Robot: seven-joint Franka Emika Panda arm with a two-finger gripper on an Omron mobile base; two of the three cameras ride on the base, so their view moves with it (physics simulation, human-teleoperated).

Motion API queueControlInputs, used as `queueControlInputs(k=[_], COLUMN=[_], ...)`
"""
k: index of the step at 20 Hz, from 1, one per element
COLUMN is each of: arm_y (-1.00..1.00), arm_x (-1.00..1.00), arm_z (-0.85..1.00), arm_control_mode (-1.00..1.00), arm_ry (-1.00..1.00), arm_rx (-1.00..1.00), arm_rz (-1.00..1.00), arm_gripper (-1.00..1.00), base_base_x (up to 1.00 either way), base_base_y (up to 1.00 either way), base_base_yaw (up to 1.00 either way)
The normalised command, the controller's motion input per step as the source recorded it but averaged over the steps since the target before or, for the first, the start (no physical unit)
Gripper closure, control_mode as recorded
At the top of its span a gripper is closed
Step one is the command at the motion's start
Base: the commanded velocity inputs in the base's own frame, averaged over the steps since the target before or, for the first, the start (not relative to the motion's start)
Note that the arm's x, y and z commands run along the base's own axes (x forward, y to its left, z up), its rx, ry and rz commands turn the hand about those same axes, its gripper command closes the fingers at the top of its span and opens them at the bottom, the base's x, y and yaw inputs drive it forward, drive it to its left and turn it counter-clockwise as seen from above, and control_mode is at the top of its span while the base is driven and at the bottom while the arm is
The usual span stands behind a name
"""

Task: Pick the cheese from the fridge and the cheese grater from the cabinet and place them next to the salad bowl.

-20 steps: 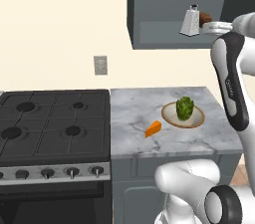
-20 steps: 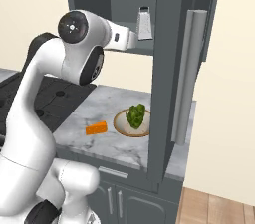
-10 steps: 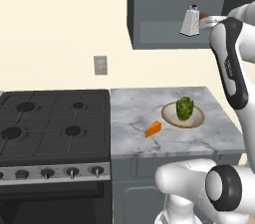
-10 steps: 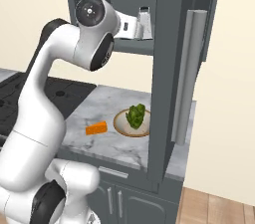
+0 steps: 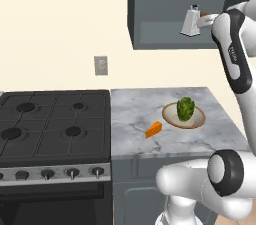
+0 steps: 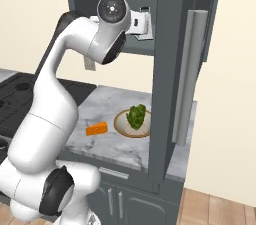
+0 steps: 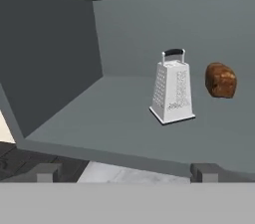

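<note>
The cheese grater [image 7: 172, 92], silver-white with a dark handle, stands upright on the floor of the open cabinet [image 7: 64, 73], and it also shows in the left base view [image 5: 190, 21]. My gripper [image 7: 127, 172] hovers open just in front of the cabinet's lip, level with the grater and short of it, with nothing between its fingers. The cheese [image 5: 154, 129], an orange wedge, lies on the marble counter just left of the salad bowl [image 5: 198, 119], and both appear again in the right base view as the cheese [image 6: 96, 129] and the bowl [image 6: 120, 122]. The fridge is out of view.
A brown rounded lump [image 7: 220, 80] sits just right of the grater. The cabinet's open door [image 6: 172, 69] with its bar handle hangs to the right of my arm. A black gas stove [image 5: 50, 124] adjoins the counter [image 5: 132, 109] on the left.
My arm has risen and swung the hand closer to the cabinet opening. The grater, cheese and bowl have stayed put, and the jaws have stayed open.
</note>
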Motion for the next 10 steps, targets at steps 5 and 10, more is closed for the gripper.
queueControlInputs(k=[5, 10], arm_y=[-0.07, -0.17], arm_x=[0.28, 0.16], arm_z=[0.14, 0.01], arm_control_mode=[-1.0, -1.0], arm_ry=[0.19, 0.03], arm_rx=[-0.01, 0.0], arm_rz=[0.09, 0.02], arm_gripper=[-1.0, -1.0], base_base_x=[0.0, 0.0], base_base_y=[0.0, 0.0], base_base_yaw=[0.0, 0.0])
